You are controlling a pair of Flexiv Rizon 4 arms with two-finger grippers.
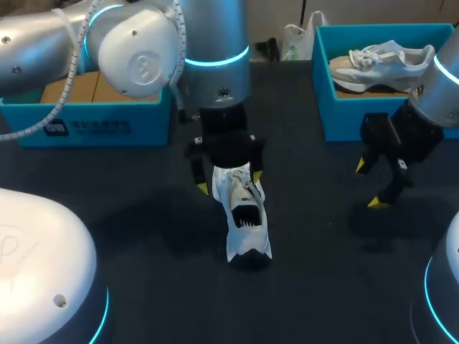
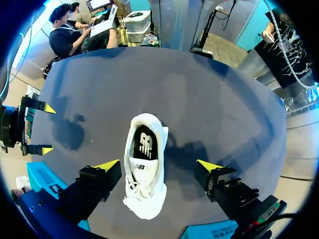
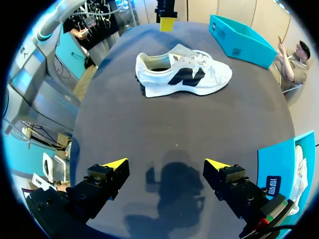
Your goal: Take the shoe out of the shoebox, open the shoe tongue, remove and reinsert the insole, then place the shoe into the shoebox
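A white shoe (image 1: 244,218) with a dark side logo stands upright on the dark table at the middle, its toe end under my left gripper (image 1: 229,183). In the left wrist view the shoe (image 2: 144,164) lies between the wide-open fingers of the left gripper (image 2: 158,165), which do not touch it; a black insole with a white logo shows inside. My right gripper (image 1: 370,185) hangs open over bare table to the right of the shoe. From the right wrist, the shoe (image 3: 182,74) lies well ahead of the open right gripper (image 3: 167,164).
A blue shoebox (image 1: 323,93) at the back right holds a second, pale shoe (image 1: 384,61). Another blue box (image 1: 93,125) with a brown inside stands at the back left. White rounded arm bases (image 1: 36,265) fill the front corners.
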